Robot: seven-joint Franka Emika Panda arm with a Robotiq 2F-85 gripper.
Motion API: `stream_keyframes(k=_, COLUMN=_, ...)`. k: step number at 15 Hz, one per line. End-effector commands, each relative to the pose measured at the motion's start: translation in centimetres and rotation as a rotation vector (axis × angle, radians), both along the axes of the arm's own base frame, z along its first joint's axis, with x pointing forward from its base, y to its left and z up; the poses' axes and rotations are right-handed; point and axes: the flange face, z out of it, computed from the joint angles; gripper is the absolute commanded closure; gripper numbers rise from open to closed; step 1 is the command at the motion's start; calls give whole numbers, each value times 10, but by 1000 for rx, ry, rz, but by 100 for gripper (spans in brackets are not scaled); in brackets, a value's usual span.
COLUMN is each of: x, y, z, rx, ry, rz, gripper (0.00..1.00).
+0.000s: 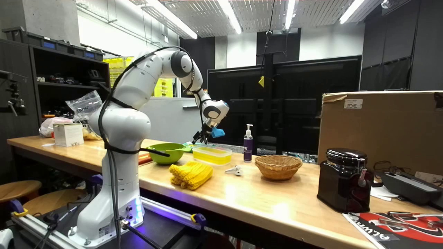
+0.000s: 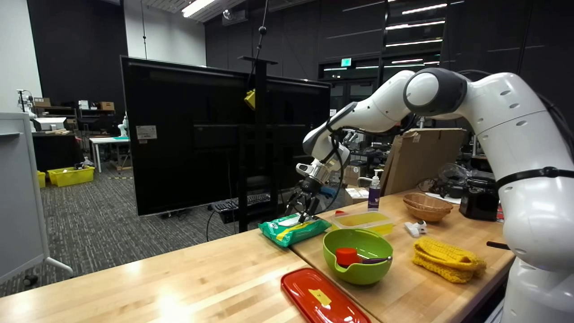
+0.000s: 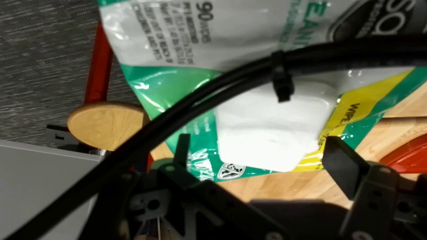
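Low in the wrist view we see the pincer (image 3: pixel 258 150), jaws apart, over or touching (we cannot tell which) the green wipes pack (image 3: pixel 263 120) spanning the upper middle.

Bright ceiling lights (image 1: pixel 229 15), white glare on tabletop (image 1: pixel 256 195).

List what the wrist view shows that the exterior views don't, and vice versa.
Only the wrist view: legible print on the wipes pack, such as "90" and "WIPE".

Only the exterior views, both of them: the green bowl, yellow knitted cloth, wicker basket and pump bottle.

Shared: the wipes pack, the open gripper near it, the wooden table, and the red tray, cut off in the wrist view.
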Motion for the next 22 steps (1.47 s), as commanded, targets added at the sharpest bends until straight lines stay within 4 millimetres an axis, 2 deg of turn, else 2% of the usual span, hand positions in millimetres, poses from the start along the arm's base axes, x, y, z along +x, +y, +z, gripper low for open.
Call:
stream_keyframes(k=1, x=3, y=2, z=0, rx=13, ry=-15, rz=-15, gripper=27)
stream_keyframes(k=3, x=3, y=2, z=-1, rx=12, ry=-15, rz=-13, gripper=39)
stream_keyframes(k=5, x=3, y=2, z=-1, rx=12, ry=-15, rz=-11, gripper=55)
stream_keyframes(k=8, x=5, y=2, z=1, rx=10, ry=-19, rz=-7, gripper=61)
stream_keyframes(k=11, x=7, y=2, z=5, rx=9, ry=-27, rz=-5, gripper=81)
stream_keyframes(k=13, x=8, y=2, z=5, rx=9, ry=-31, rz=-4, gripper=84)
stream_keyframes(k=16, x=10, y=2, z=8, rx=9, ry=-38, rz=-2, gripper=96)
stream_keyframes(k=17, x=10, y=2, z=9, rx=8, ry=-39, rz=-2, gripper=94)
stream_keyframes(k=22, x=13, y=2, z=12, rx=7, ry=-45, rz=4, gripper=96)
